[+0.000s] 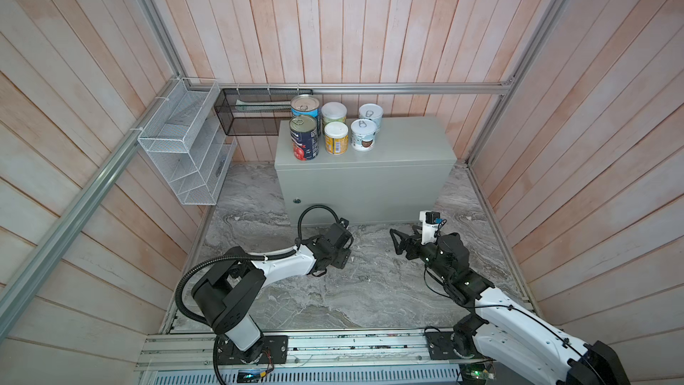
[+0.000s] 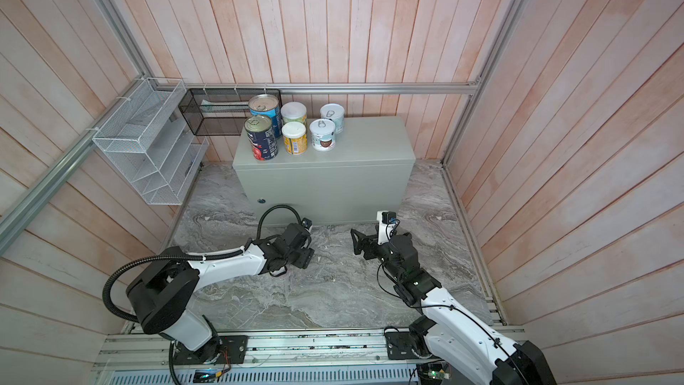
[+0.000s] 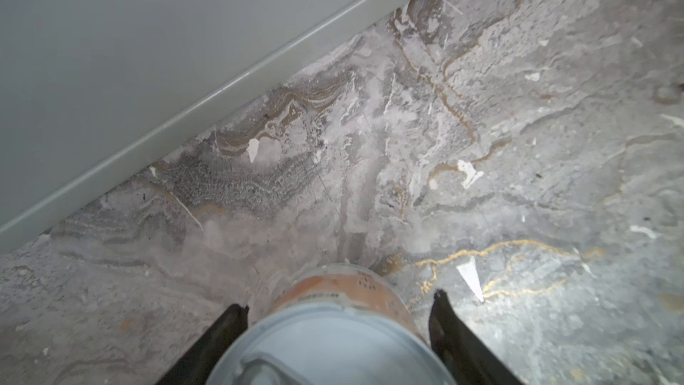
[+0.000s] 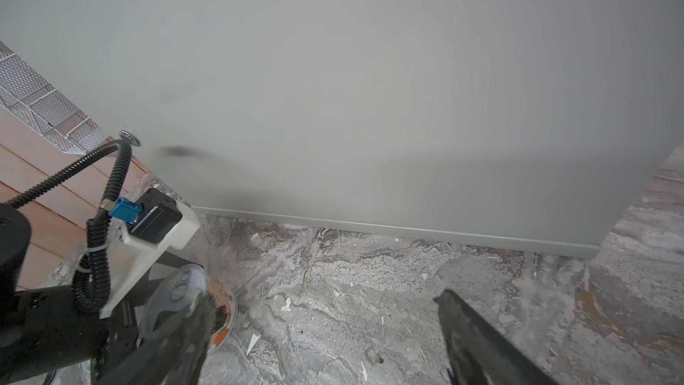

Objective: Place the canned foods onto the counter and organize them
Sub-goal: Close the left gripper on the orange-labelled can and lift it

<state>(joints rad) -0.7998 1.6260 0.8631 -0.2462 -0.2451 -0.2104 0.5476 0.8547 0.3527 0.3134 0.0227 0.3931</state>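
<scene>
Left gripper [image 3: 338, 300] has its jaws on both sides of an orange-labelled pull-tab can [image 3: 333, 350], upright on the marble surface [image 3: 518, 142] before the counter [image 3: 111, 50]; you cannot tell if they press it. Its arm [image 1: 281, 259] nearly hides this can in both top views. Right gripper [image 4: 324, 300] stands wide apart, empty. Six cans [image 1: 336, 137] stand on the counter.

White wire rack [image 1: 177, 149], black mesh basket [image 1: 251, 114] wall-mounted; marble floor [image 1: 333, 290].

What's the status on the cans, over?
Left tool straddling short orange-labelled can on marble floor, grip unconfirmed. Right tool open, empty. Six cans upright on counter. Nothing seen blocking.
</scene>
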